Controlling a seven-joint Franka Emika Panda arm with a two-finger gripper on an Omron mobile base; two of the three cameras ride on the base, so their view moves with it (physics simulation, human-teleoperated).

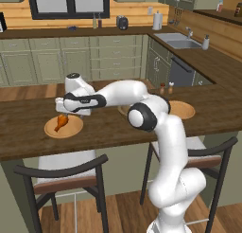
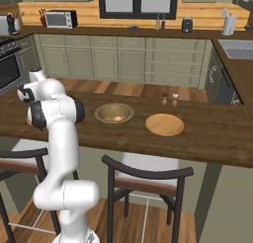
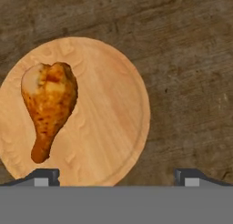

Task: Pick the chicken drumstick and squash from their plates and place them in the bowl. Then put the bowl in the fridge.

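The chicken drumstick (image 3: 49, 104) lies on a round wooden plate (image 3: 113, 118), its bone end pointing toward my fingertips (image 3: 45, 176). My gripper (image 3: 116, 176) hovers open just above this plate, with the drumstick off to the left of the gap between the jaws. From the left base, the drumstick (image 1: 61, 120) and its plate (image 1: 71, 130) sit under my hand (image 1: 72, 113). The wooden bowl (image 2: 114, 113) stands mid-counter with the pale squash (image 2: 117, 118) inside it. A second plate (image 2: 164, 124) beside the bowl is bare. The fridge is out of view.
Two small shakers (image 2: 169, 99) stand behind the bare plate. Two dark-framed stools (image 1: 66, 173) are tucked under the counter's near edge. My arm (image 1: 142, 116) stretches across the counter (image 1: 28, 132), covering the bowl in the left base view.
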